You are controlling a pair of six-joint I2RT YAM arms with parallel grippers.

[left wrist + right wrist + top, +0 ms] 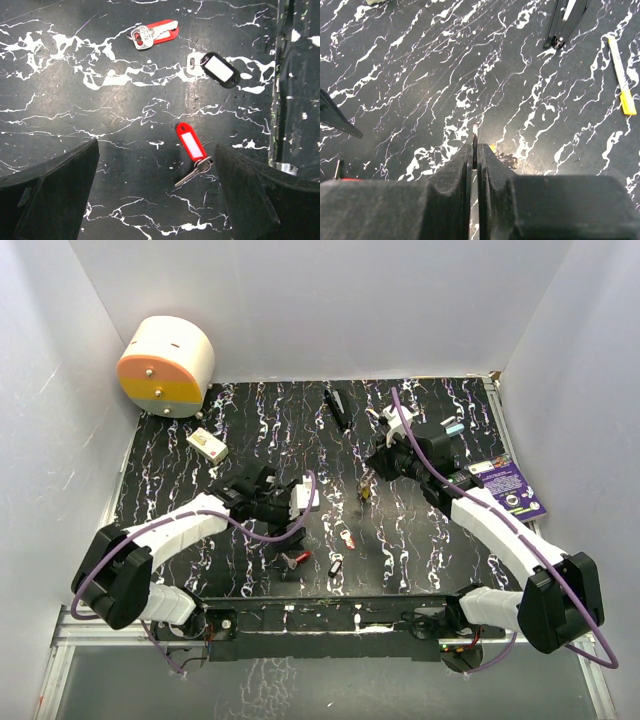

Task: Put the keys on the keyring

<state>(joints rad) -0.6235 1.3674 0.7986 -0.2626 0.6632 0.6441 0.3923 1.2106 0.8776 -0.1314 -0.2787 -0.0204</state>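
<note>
Left gripper [156, 146] wide open near red key [194, 156], right gripper [474, 148] well apart from it pinches thin stiff keyring [475, 131] edge-on; key looks light, slippery, lying flat, best grabbed by its plastic tag [190, 141].

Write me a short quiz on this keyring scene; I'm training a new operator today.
1. True or false: the left gripper has its jaws open.
2. The red-tagged key lies: A) on the mat below the left gripper, B) in the right gripper, C) on the purple card.
3. What does the right gripper pinch?
Key: 1 true; 2 A; 3 a thin metal piece, seen edge-on.
</note>
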